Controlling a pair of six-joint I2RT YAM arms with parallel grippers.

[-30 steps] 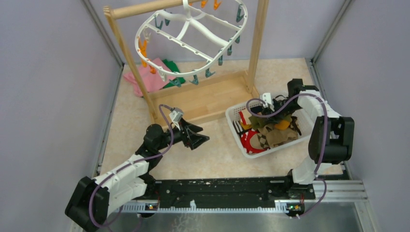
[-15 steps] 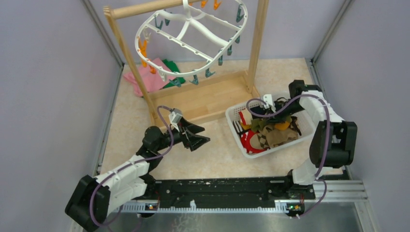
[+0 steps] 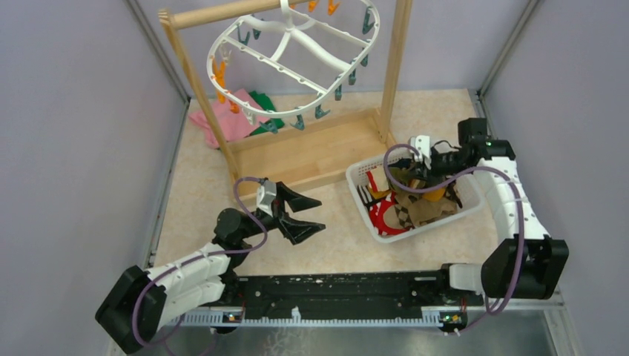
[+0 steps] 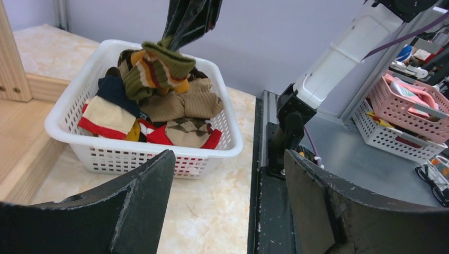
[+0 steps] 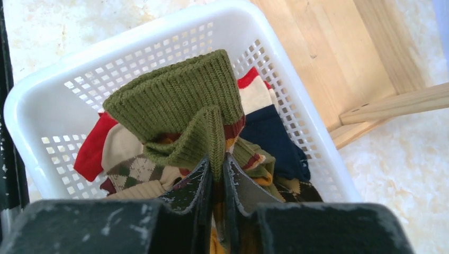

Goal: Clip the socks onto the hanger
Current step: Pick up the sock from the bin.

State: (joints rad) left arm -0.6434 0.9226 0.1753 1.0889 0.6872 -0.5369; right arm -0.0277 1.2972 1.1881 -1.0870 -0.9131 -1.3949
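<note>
Right wrist view: the right gripper (image 5: 214,165) has its fingers pressed together on a fold of the olive-green ribbed sock (image 5: 180,100), whose cuff stands up above the pile. Beneath it the other socks (image 5: 132,169) lie heaped in the white slotted basket (image 5: 47,111): a navy one at 3 o'clock of the pinch, a red one at 9 o'clock, and an argyle one at 9 o'clock.

From the left wrist camera, the pinched sock shows orange and dark red stripes and is held just above the heap.

In the top external view the basket sits at 3 o'clock on the table (image 3: 334,245), just beside the base of the wooden rack (image 3: 311,152). The hanger (image 3: 282,37), a white oval ring with teal and orange clips, hangs tilted from the rack's pole at 12 o'clock, well apart from the socks.

The left gripper (image 3: 320,214) hovers near the table's middle with its fingers spread wide and empty, pointing toward 3 o'clock. A pink cloth (image 3: 230,119) and a green cloth (image 3: 263,100) lie flat at 11 o'clock behind the rack.
</note>
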